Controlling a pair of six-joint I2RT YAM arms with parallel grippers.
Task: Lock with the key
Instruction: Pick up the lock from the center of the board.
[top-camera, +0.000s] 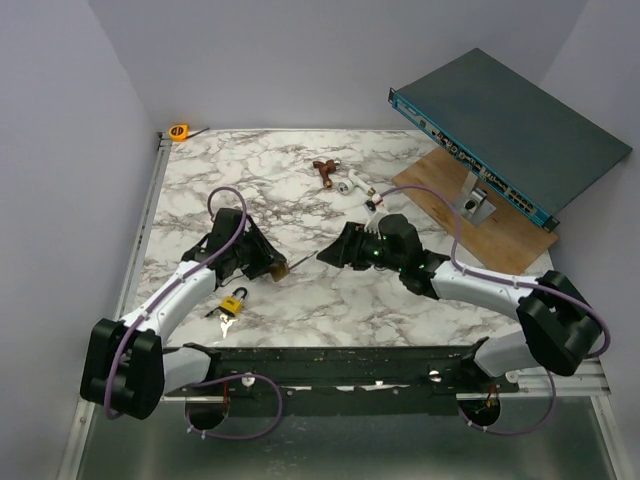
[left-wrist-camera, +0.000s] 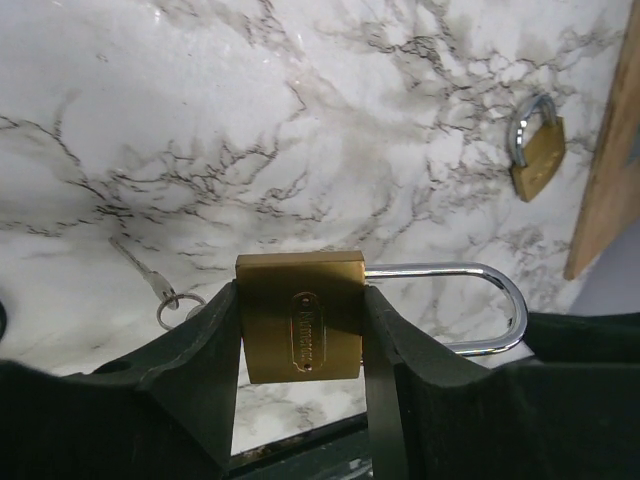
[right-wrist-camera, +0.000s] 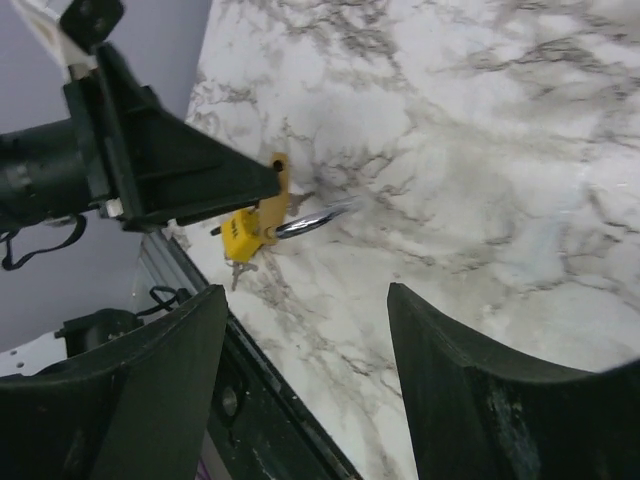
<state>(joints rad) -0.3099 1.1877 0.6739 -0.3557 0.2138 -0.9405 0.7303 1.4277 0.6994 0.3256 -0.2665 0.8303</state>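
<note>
Currently the padlock (left-wrist-camera: 300, 335) is pinched by the left gripper (left-wrist-camera: 300, 300) and could be knocked loose by the open, empty right gripper (right-wrist-camera: 305, 295) nearby.

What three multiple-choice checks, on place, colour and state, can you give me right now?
1. Where is the key? A on the table; B in a keyhole; C on a hook.
2. Colour of the padlock in the left gripper? A red; B brass; C blue.
3. The right gripper is: A shut on the key; B shut on the padlock; C open.
Answers: A, it lies flat on the marble; B, a brass body sits in its grip; C, its jaws stand apart and empty.
</note>
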